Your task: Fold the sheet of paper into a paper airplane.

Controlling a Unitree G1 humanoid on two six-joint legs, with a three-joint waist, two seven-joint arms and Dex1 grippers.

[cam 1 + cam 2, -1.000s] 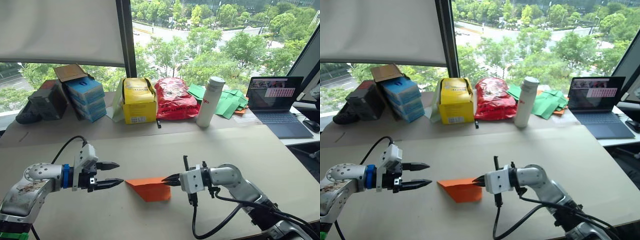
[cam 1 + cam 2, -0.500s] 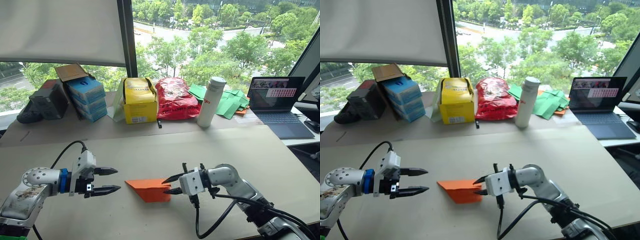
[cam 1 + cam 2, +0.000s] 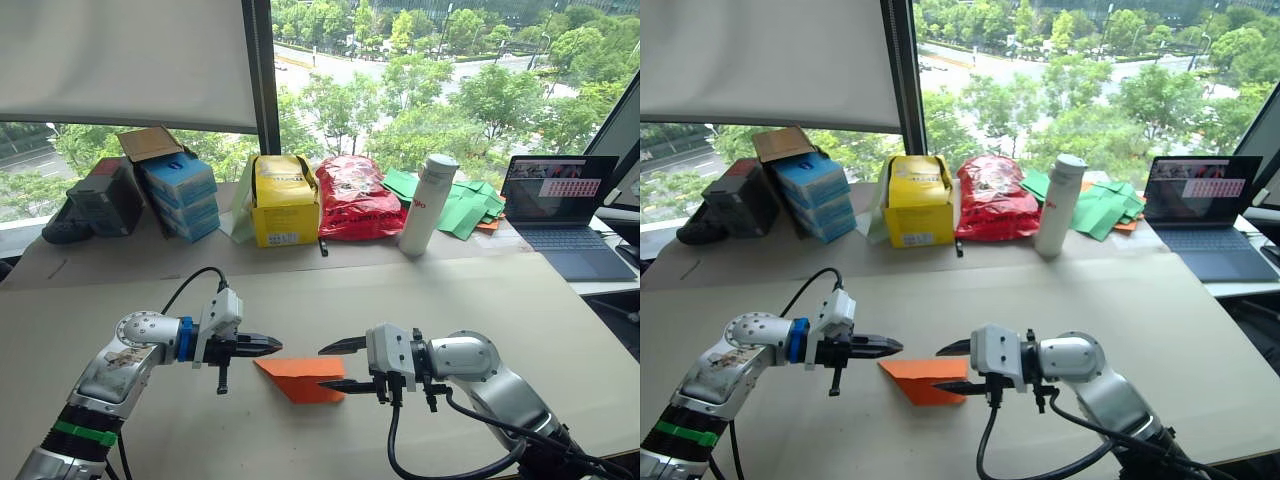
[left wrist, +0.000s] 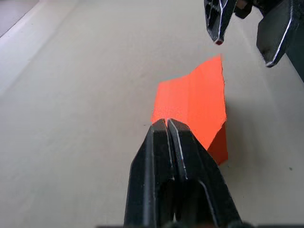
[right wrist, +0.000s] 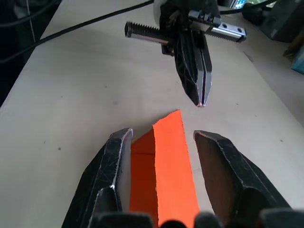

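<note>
One orange paper airplane [image 3: 303,377] sits partly open on near-centre table [image 3: 500,300], a folded wedge w/ layered flaps, point aimed left. Left gripper [image 3: 277,345] fully closed, tip at the point, holding nothing. Right gripper [image 3: 333,367] part open, fingers either side of the wedge's right end, not gripping. Open tabletop all round; clutter along far edge. 2 grippers.

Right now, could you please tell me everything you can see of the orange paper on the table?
The sheet of paper is thin, bright orange, folded into a layered wedge with a raised crease, pointing toward the left gripper. It lies on the beige table between both grippers. The left gripper's shut tips sit at its point; whether they touch it is unclear. The open right gripper straddles its wide end.
</note>
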